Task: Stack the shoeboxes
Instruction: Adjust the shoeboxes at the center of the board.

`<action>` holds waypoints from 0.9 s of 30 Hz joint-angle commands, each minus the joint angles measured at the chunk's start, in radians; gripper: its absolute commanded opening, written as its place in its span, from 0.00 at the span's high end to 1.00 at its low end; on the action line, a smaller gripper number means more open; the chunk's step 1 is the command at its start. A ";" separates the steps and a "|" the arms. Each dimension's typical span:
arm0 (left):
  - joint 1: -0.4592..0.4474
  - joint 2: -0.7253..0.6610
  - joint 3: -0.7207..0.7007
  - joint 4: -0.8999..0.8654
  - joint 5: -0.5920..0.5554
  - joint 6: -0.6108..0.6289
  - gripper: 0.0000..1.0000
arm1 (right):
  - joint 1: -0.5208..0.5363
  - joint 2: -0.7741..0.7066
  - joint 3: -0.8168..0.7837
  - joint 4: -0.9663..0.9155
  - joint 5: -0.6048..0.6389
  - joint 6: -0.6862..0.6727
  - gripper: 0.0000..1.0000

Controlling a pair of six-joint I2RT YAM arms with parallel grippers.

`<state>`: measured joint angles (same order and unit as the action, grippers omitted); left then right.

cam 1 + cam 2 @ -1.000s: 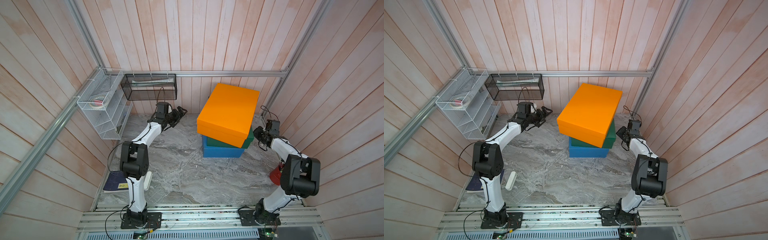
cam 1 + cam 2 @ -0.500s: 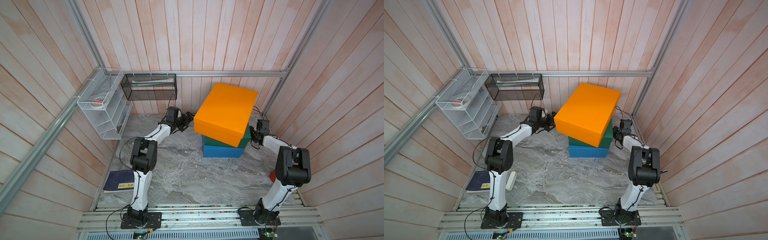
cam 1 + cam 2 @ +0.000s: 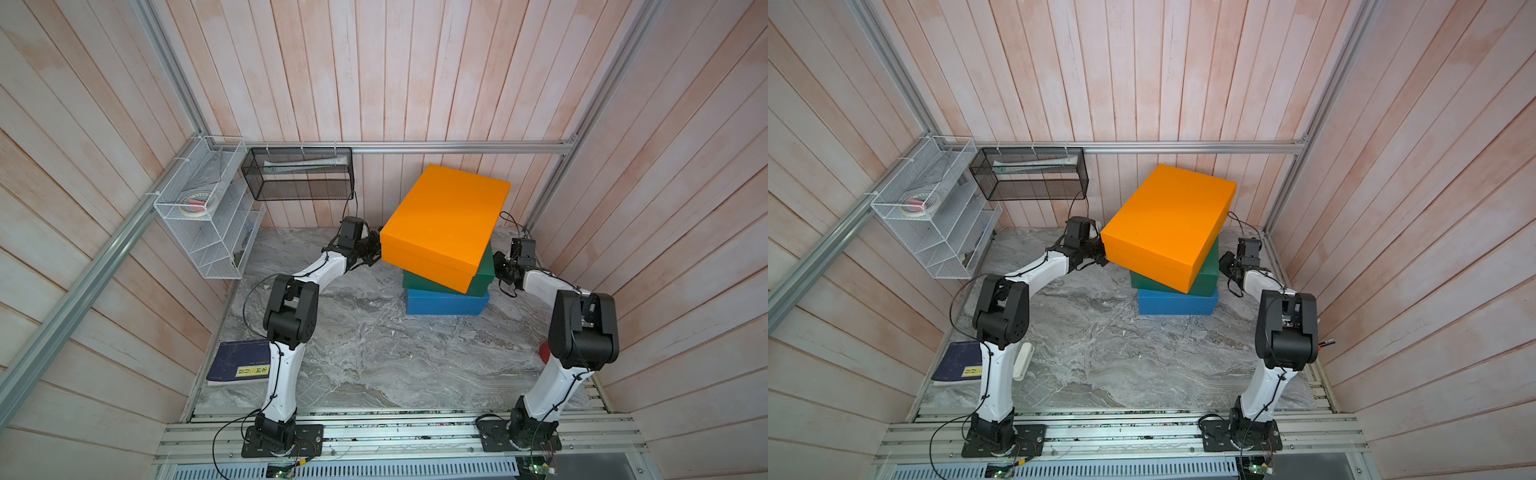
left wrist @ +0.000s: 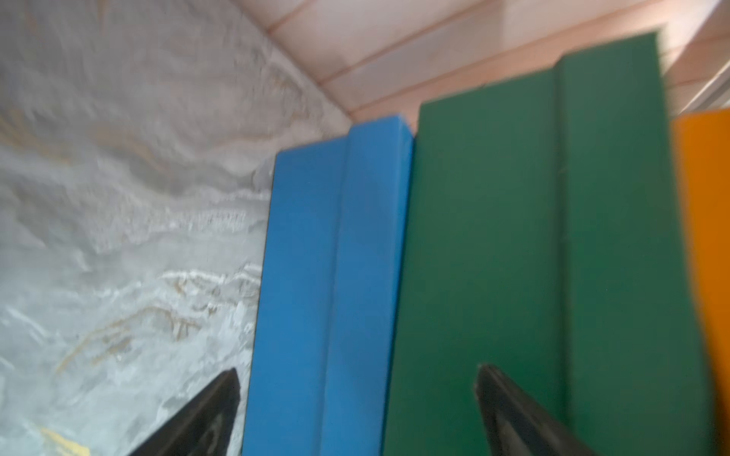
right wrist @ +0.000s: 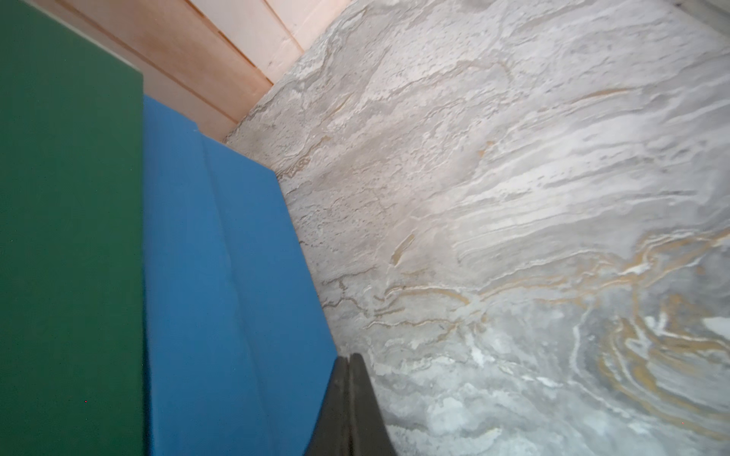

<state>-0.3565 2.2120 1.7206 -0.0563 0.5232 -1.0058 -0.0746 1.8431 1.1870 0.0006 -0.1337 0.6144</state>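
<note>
Three shoeboxes stand stacked at the back right of the marble floor. The blue one is at the bottom and the dark green one sits on it. The orange one lies on top, turned askew and overhanging to the left. My left gripper is at the stack's left side under the orange corner. It is open, facing the blue and green sides. My right gripper is shut at the stack's right side, beside the blue box.
A black mesh basket hangs on the back wall and a white wire shelf on the left wall. A dark blue book lies at the front left. A red object sits behind the right arm. Wooden walls close in on three sides.
Both arms have reached in from the walls to the two sides of the stack. The orange box has shifted slightly to the left.
</note>
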 commanded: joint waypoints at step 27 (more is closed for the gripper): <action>-0.004 -0.014 -0.156 0.196 0.057 -0.118 0.14 | -0.045 0.042 -0.071 0.195 -0.318 -0.003 1.00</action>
<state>-0.3664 2.1719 1.5753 0.0685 0.5434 -1.0912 -0.1249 1.9095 1.1454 0.1226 -0.3508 0.5804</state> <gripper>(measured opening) 0.854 0.044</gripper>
